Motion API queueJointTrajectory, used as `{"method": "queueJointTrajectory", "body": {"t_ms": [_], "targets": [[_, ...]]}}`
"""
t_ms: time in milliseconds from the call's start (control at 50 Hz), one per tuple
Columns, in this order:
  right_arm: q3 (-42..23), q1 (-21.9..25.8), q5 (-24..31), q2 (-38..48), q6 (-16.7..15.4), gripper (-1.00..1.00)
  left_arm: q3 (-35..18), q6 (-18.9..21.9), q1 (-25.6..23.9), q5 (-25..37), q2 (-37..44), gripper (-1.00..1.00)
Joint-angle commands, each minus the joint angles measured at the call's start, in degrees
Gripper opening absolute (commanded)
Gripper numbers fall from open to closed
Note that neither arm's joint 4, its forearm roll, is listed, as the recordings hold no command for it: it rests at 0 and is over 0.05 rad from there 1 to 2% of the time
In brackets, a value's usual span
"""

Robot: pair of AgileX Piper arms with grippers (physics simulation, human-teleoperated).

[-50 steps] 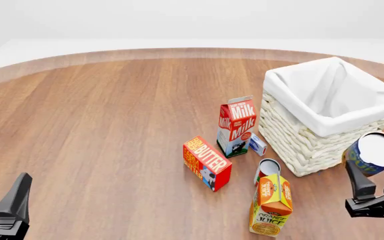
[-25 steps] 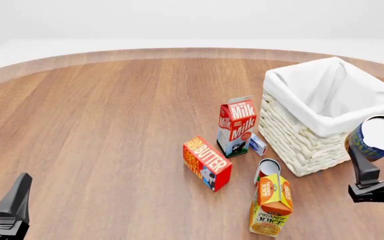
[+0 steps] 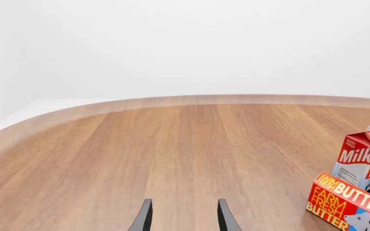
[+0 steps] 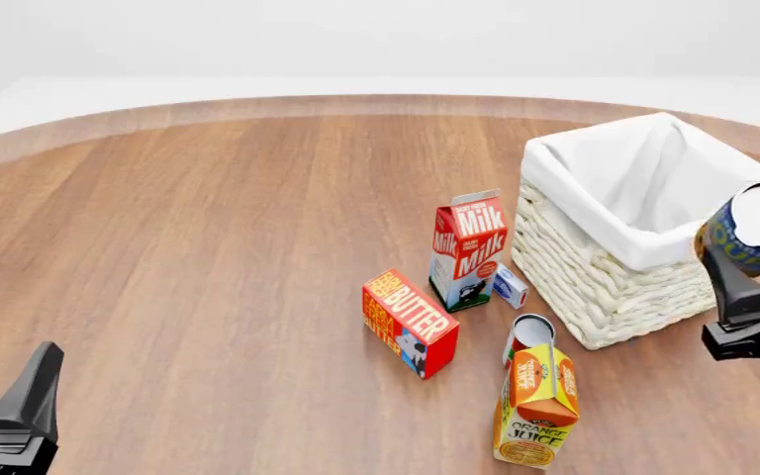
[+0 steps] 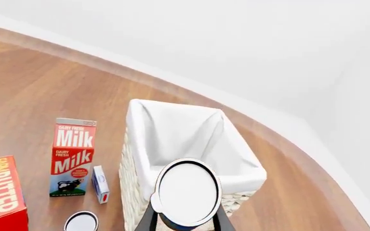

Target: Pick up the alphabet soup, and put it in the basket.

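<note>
Item: your right gripper (image 4: 754,265) clamps the alphabet soup (image 4: 754,230) aloft beside the basket (image 4: 605,272), its rim (image 5: 148,144) just ahead of the fingers; left gripper (image 3: 183,219) idle, spread; risk: letting go early would likely drop the can outside the wicker wall.

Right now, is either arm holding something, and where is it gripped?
The right gripper holds the alphabet soup by its sides. The left gripper holds nothing.
</note>
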Motion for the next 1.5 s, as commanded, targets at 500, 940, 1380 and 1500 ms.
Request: {"method": "queueJointTrajectory", "body": {"t_ms": [500,940,1380,1500], "targets": [[-11.17,0.02,2.77,4.15,-0.50,-1.00,0.00,0.00,0.00,0.00,0.00,1.00],[-18.55,-1.23,5.90,8.40,0.18,-1.00,0.00,0.00,0.00,0.00,0.00,1.00],[-23.90,-0.58,7.58,14.82,2.70,-1.00,0.00,0.00,0.00,0.00,0.00,1.00],[-28.14,-0.57,9.40,19.44,3.88,-1.00,0.00,0.00,0.00,0.00,0.00,1.00]]}}
